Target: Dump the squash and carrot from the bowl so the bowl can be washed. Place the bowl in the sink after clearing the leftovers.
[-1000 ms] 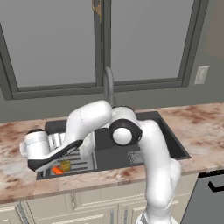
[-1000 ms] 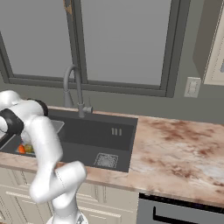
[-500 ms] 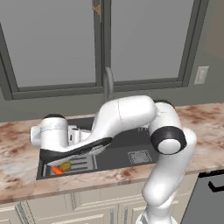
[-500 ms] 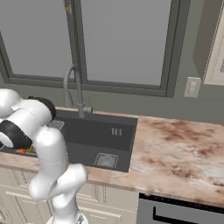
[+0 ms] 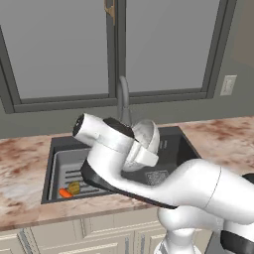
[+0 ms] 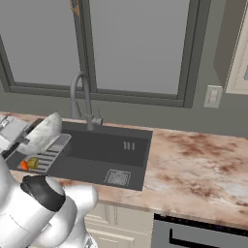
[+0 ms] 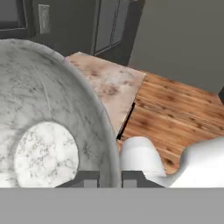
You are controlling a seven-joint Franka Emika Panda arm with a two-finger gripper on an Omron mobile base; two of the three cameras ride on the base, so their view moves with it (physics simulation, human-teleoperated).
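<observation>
Above the sink (image 5: 168, 149), the emptied bowl (image 5: 144, 141) is held clamped by the gripper (image 7: 109, 177), squash (image 5: 74, 188) and carrot (image 5: 64, 193) already dumped beside it.

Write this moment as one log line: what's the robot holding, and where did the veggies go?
fingers: shut on bowl rim | bowl: empty, tipped, lifted over sink | squash, carrot: in slotted basin

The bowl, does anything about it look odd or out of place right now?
Yes. The bowl is tipped on edge in the gripper above the sink, and it is empty. The carrot and squash lie in the grey slotted basin.
</observation>
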